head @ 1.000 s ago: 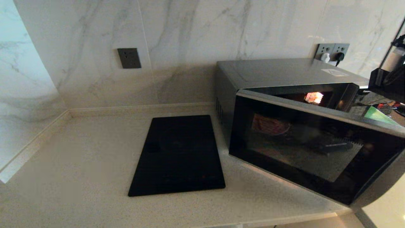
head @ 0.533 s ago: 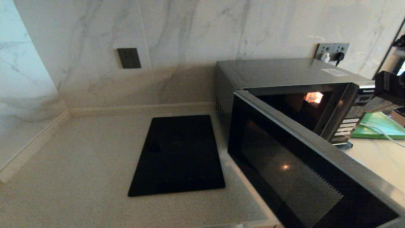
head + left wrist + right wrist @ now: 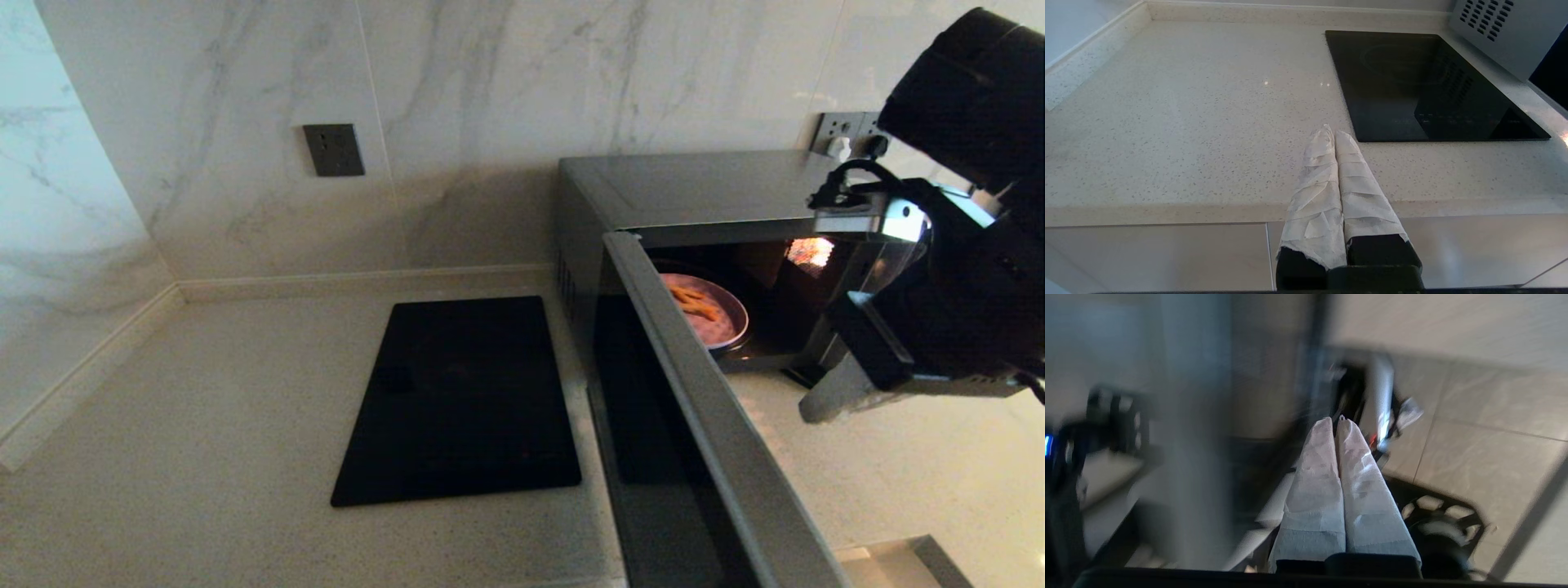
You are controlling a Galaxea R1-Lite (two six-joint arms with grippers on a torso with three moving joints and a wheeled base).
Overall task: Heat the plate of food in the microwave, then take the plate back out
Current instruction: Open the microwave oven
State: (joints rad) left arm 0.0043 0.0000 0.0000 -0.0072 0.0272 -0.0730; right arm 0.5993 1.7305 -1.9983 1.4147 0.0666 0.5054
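The microwave (image 3: 694,184) stands at the back right of the counter, lit inside, with its dark glass door (image 3: 702,433) swung wide open toward me. Inside sits the lilac plate (image 3: 709,314) with a few orange fries; the door edge hides its left part. My right arm (image 3: 955,318) hangs in front of the microwave's right end and covers the button panel. The right gripper (image 3: 1336,419) is shut and empty, with blurred floor and dark frame parts beyond it. My left gripper (image 3: 1332,132) is shut and empty, low at the counter's front edge, left of the microwave.
A flat black cooktop (image 3: 465,400) lies on the speckled counter (image 3: 204,425) left of the microwave, also seen as the cooktop (image 3: 1425,85) ahead of the left gripper. A dark wall socket (image 3: 333,149) is on the marble wall; plugged sockets (image 3: 849,135) sit behind the microwave.
The microwave door has swung from barely ajar to wide open, which uncovers the plate inside. My right arm has moved in from the right edge and now covers the panel and the green board.
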